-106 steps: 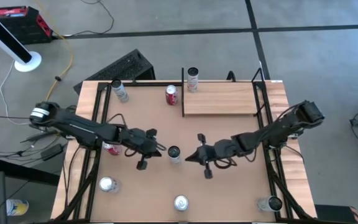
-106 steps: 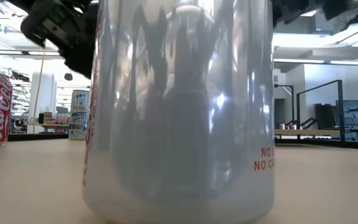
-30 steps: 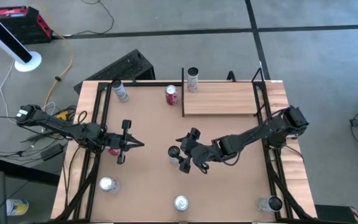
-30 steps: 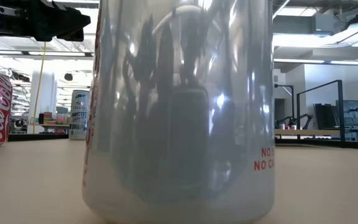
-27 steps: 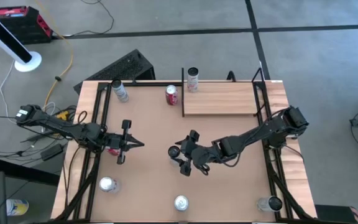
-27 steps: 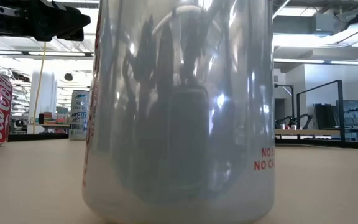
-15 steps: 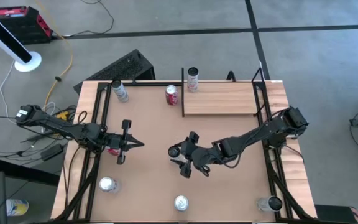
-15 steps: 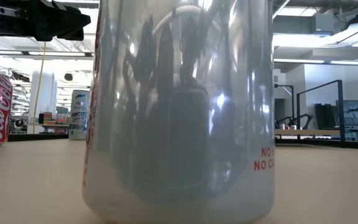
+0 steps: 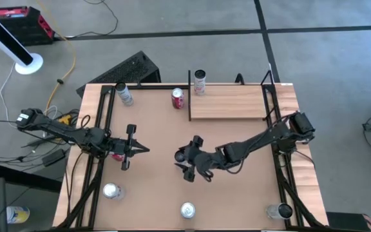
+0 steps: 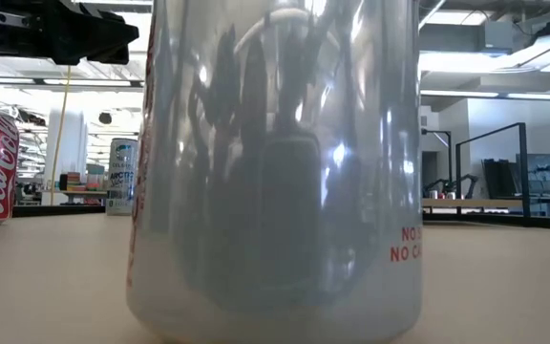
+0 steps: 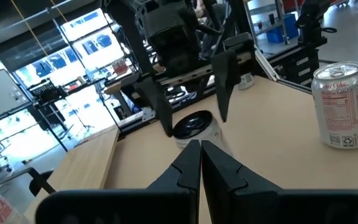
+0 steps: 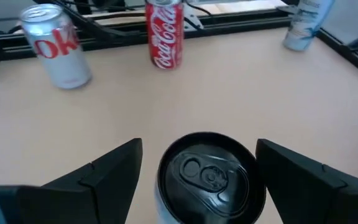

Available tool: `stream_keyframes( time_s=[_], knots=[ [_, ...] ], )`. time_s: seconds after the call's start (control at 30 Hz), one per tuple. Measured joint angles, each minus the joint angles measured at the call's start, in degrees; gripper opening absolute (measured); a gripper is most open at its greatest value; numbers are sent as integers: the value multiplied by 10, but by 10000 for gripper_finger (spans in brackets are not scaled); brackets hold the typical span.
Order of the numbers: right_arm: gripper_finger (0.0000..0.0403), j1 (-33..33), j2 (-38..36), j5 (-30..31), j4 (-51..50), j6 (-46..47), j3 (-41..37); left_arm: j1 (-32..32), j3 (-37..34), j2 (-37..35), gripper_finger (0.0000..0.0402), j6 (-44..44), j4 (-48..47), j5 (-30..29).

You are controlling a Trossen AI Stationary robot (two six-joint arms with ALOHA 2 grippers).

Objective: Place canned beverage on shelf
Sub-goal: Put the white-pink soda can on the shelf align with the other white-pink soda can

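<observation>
Start at the nine o'clock edge of the table (image 9: 153, 193): your left gripper (image 9: 136, 149) is parked there with its fingers (image 11: 188, 163) pinched together and holding nothing, a sensible place to wait because it leaves the middle free for the other arm. Just under that arm a red can (image 9: 116, 154) stands at the rail, and farther toward seven o'clock sits a silver can (image 9: 111, 191); neither looks to be the target right now. Moving to the centre, the black-topped can (image 12: 208, 176) stands upright on the table, and your right gripper (image 9: 187, 163) has its fingers (image 12: 107, 169) spread wide to either side of it, with a gap showing only on the left side in the right wrist view, so it is straddled but not gripped. That spacing suggests you are lining up for a side grasp, keeping the can upright for the carry. Toward one o'clock lies the shelf (image 9: 230, 103), its pale plank bare except for a white can (image 9: 200, 82) at the end by the black rail, so the open stretch beyond it looks like the likely spot. A Coke can (image 9: 178, 98) stands on the table just beside that rail.
</observation>
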Motion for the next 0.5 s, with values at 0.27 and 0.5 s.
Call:
stream_keyframes(
  time_s=[0.27, 0.5],
  knots=[
    [337, 14, 1, -2, 63, -65, -1, 0, 0, 0, 0, -1, 0, 0],
    [337, 12, 1, 0, 56, -91, -1, 0, 0, 0, 0, -2, 0, 0]
  ],
)
